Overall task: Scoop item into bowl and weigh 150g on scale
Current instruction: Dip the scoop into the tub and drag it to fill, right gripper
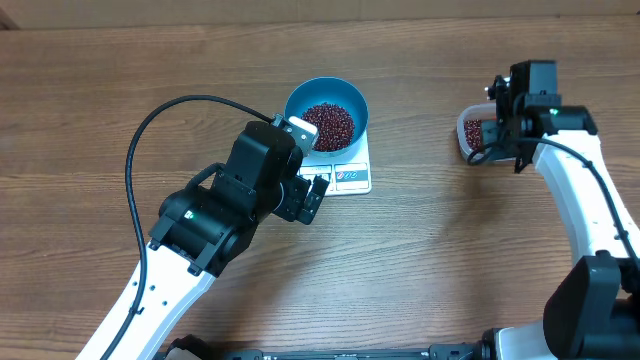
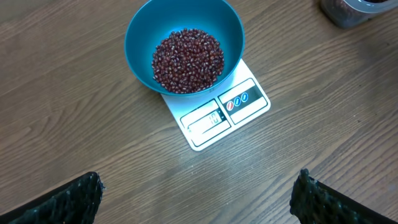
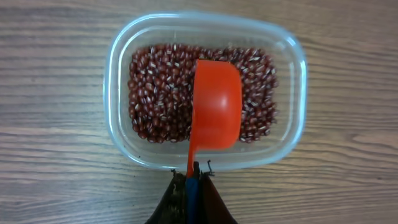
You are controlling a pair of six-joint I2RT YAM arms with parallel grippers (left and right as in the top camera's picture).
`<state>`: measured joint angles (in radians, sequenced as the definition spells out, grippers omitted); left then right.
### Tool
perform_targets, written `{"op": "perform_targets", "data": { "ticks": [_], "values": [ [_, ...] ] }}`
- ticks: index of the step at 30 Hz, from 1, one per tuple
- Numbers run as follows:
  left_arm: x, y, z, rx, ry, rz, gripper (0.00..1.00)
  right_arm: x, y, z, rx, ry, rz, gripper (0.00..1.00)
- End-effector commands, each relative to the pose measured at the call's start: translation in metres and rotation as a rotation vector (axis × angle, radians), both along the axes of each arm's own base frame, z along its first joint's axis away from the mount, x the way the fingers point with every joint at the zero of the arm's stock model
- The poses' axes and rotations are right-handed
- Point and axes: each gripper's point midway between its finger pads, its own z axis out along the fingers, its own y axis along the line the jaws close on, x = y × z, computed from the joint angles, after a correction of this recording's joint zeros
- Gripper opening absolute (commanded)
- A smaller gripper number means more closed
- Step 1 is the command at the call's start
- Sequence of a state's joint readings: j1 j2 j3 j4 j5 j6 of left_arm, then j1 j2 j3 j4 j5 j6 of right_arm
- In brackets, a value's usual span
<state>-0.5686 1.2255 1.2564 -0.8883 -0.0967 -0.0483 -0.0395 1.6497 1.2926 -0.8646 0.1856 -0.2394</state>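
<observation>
Over the tub [image 3: 298,81], your right gripper [image 3: 193,177] is clenched on the scoop [image 3: 214,106], handle pointing back at it. The bowl [image 2: 140,31] of beans [image 2: 186,59] sits on the scale [image 2: 239,102] well left, near your released left gripper [image 2: 196,199].

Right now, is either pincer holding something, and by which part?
The right pincer holds the orange scoop by the end of its handle, over the clear tub. The left pincer is open and holds nothing.

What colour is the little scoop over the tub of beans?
The scoop is bright orange-red, clearest in the right wrist view.
</observation>
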Motion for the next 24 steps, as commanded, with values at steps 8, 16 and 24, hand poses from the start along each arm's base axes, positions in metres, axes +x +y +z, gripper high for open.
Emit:
{"op": "perform_targets", "data": {
  "ticks": [8, 16, 24],
  "values": [
    [0.002, -0.002, 0.006, -0.004, -0.013, -0.017, 1.00, 0.004, 0.010, -0.018, 0.084, -0.029, -0.027, 0.04],
    [0.002, -0.002, 0.006, -0.004, -0.013, -0.017, 1.00, 0.006, 0.016, -0.045, 0.118, 0.032, -0.021, 0.04],
    [0.002, -0.002, 0.006, -0.004, -0.013, -0.017, 1.00, 0.007, 0.027, -0.052, 0.187, 0.044, -0.019, 0.04]
  ]
}}
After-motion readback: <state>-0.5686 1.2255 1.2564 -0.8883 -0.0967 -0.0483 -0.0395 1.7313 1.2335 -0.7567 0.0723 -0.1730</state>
